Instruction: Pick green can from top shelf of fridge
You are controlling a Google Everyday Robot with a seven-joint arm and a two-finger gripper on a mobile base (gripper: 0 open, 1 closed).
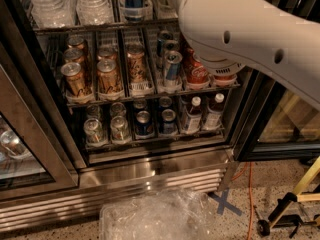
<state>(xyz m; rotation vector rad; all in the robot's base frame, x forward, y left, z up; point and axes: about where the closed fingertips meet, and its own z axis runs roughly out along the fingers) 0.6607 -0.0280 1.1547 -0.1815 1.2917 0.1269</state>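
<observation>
Camera view: a white robot arm [240, 29] reaches into the fridge [150, 170] at the top shelf [75, 28]. Its gripper is hidden beyond the arm, so its state cannot be told.

Shop or canteen: stocked commercial drinks fridge [150, 169] (end effector out of view).

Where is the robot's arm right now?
In the camera view the white arm crosses the upper right, over the red cans, and leaves the frame at the top shelf's right end; its pincer is out of view.
</observation>
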